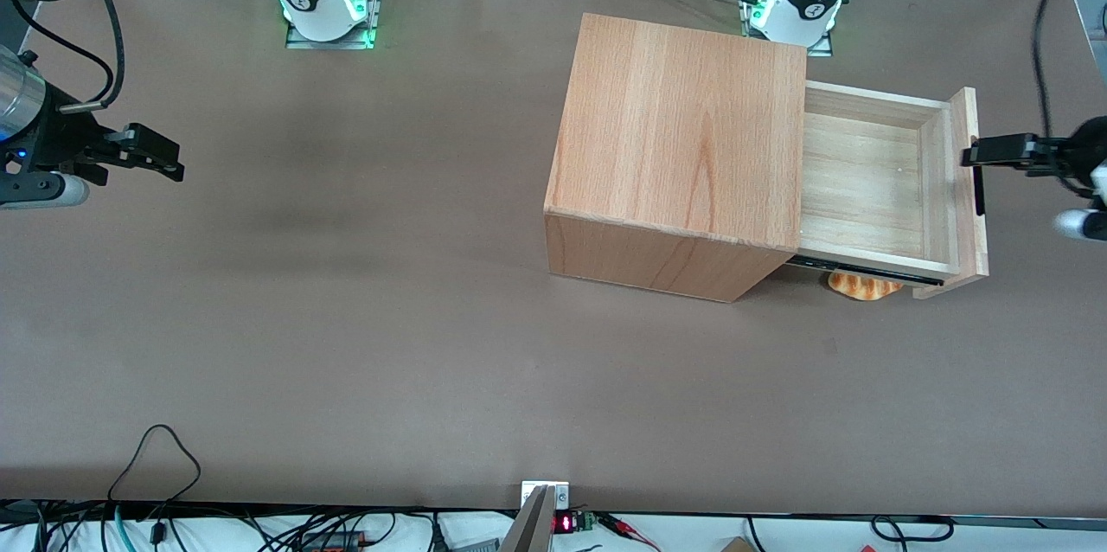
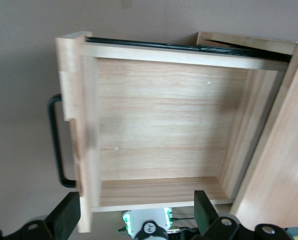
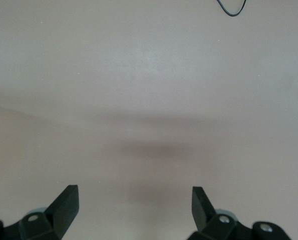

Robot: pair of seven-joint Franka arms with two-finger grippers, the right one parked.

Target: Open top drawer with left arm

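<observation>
We saw the top drawer pulled well out of the wooden cabinet, toward the working arm's end of the brown tabletop. Its pale tray held nothing, and its flat front panel carried a slim black bar handle. The left arm reached in above that panel, and its gripper hovered higher than the handle, at the handle's end farther from the front camera. In the left wrist view the jaws stood spread wide, with one finger outside the front panel and the other finger over the tray's inner end; they gripped nothing. Under the extended drawer, a small orange-and-cream object lay on the tabletop, partly hidden by the drawer's black runner. We could not tell what it was.
</observation>
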